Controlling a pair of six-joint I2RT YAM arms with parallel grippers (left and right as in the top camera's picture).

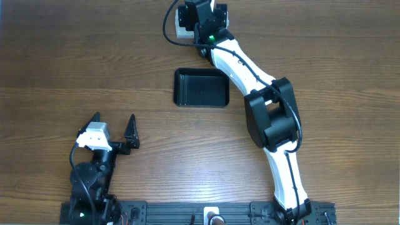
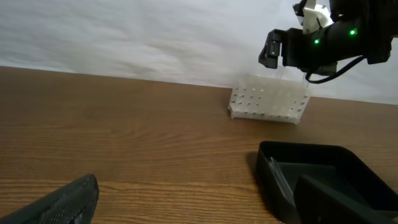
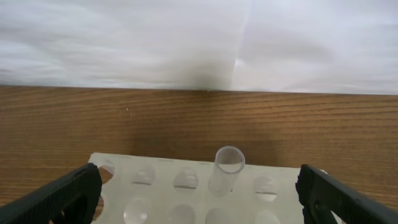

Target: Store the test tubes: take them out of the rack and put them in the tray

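Right hand [image 3: 199, 180], spread wide, hovers over the clear rack [image 2: 268, 99] on the counter [image 1: 62, 62], straddling one upright test tube [image 3: 227, 165] that has yet to be moved. The black tray [image 1: 201, 87] lies near the rack, its contents unclear. The left hand [image 1: 114, 116] rests spread, well apart from both.

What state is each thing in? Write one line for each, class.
test tube rack, upright on the table
test tube, standing in the rack
tray, flat on the table, open side up
left hand, open, empty
right hand, open above the rack, empty
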